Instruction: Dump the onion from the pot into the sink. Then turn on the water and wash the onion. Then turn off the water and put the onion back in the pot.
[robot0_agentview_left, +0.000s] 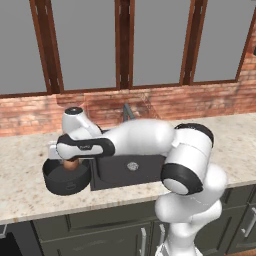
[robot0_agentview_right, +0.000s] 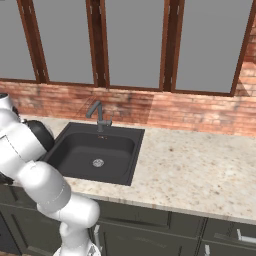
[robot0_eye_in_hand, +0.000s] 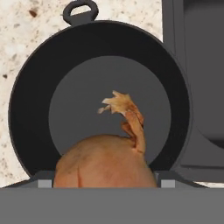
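One gripper (robot0_eye_in_hand: 105, 186) clamped partly apart on one onion (robot0_eye_in_hand: 105, 164), held directly above one black pot (robot0_agentview_left: 65, 179) standing on the tabletop (robot0_agentview_left: 25, 170) just beside one sink (robot0_agentview_right: 95, 152).

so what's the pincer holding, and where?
The onion, held across its round body between the pincer fingers, above the pot.

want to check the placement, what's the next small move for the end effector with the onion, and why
Probably lower a little and then let go. In the hand view the onion sits between the fingertips, directly above the open pot, whose floor is bare. The left base view shows the onion just above the pot's rim, beside the sink, so a short descent avoids a drop.
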